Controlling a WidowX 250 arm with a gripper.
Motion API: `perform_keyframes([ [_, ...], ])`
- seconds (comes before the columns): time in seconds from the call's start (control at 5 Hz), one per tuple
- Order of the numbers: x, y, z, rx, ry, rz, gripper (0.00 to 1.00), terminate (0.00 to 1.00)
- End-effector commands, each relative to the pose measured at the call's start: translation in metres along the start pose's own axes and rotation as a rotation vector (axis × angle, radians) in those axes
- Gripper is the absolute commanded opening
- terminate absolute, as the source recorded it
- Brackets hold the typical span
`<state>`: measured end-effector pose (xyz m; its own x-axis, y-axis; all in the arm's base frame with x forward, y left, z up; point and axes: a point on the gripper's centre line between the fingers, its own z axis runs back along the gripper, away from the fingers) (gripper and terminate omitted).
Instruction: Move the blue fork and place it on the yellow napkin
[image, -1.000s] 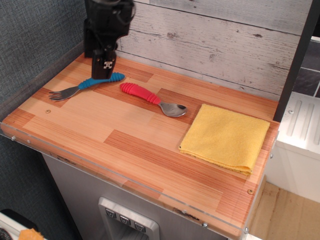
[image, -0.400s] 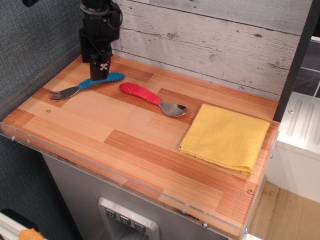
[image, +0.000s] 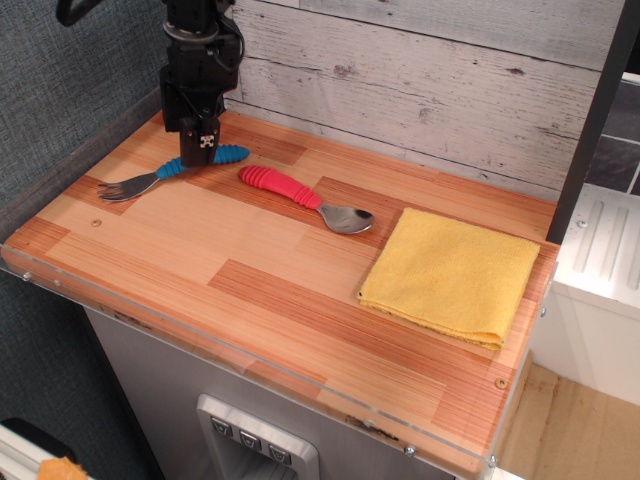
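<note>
My gripper (image: 199, 156) has dropped onto the blue fork (image: 180, 167) handle at the table's (image: 250, 290) ten o'clock, grip state unclear, so the grasp seems imminent, the yellow napkin (image: 452, 274) waiting well apart at three o'clock.

The blue fork (image: 172, 171) at the upper left has a bright blue handle with ridges and shiny silver tines. The spoon (image: 305, 200) next to it has a red ridged handle and a silver bowl. The yellow napkin (image: 452, 274) on the right is plain soft yellow. The table (image: 250, 290) is striped in orange and light brown wood. The gripper (image: 200, 150) is black. The wall (image: 430, 80) behind has grey-white boards.
</note>
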<state>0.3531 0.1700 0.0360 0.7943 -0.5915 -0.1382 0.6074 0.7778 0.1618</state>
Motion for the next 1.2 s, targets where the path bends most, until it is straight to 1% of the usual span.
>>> perform_keyframes([
  [0.0, 0.003, 0.010, 0.003, 0.005, -0.016, 0.007, 1.00, 0.00],
  [0.2, 0.003, 0.009, 0.000, -0.001, -0.014, 0.009, 1.00, 0.00],
  [0.4, 0.002, 0.008, -0.006, -0.022, -0.004, 0.015, 1.00, 0.00],
  [0.6, 0.002, 0.007, -0.008, -0.023, 0.002, 0.022, 0.00, 0.00],
  [0.8, 0.000, 0.006, -0.001, -0.015, 0.029, 0.060, 0.00, 0.00],
  [1.0, -0.009, 0.006, 0.017, 0.023, 0.046, 0.111, 0.00, 0.00],
])
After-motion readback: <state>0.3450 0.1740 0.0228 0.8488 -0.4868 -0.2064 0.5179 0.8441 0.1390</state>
